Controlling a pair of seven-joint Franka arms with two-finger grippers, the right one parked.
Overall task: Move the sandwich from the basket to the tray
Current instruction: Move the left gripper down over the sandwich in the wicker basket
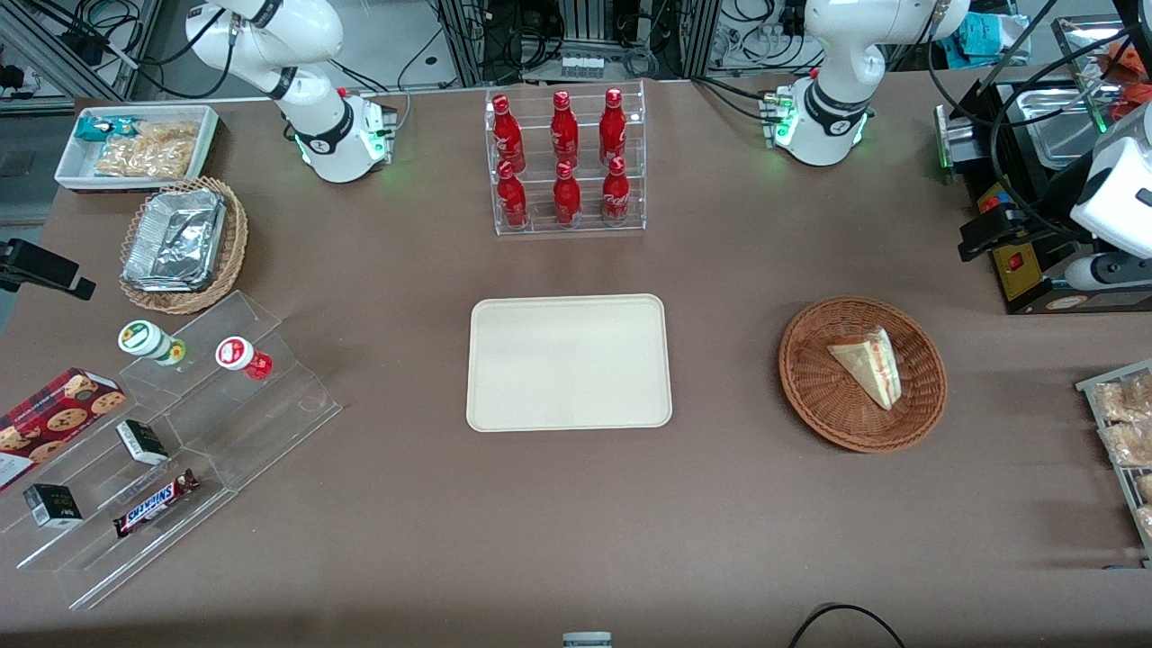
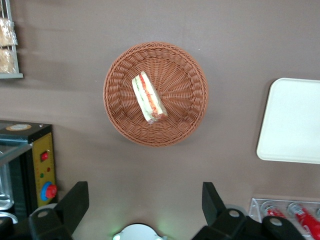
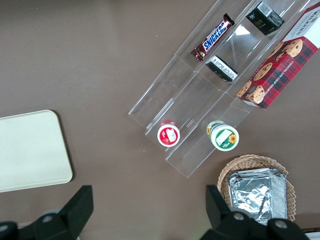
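Observation:
The sandwich point(image 1: 868, 364) point(image 2: 148, 97), a pale wedge with a red and green stripe on its cut edge, lies in the round reddish-brown basket point(image 1: 810, 396) point(image 2: 182, 85). The cream tray point(image 1: 569, 362) point(image 2: 295, 120) point(image 3: 30, 150) sits flat mid-table, toward the parked arm's end from the basket, with nothing on it. My gripper point(image 2: 144, 197) hangs high above the bare table between its arm's base and the basket. It is open wide, its black fingers point(image 2: 75, 200) far apart and holding nothing.
A clear rack of red bottles point(image 1: 567, 162) point(image 2: 295, 220) stands farther from the front camera than the tray. A machine with a yellow panel point(image 1: 1017, 261) point(image 2: 42, 170) and a wire rack of snacks point(image 1: 1125, 423) point(image 2: 6, 45) flank the basket at the working arm's end.

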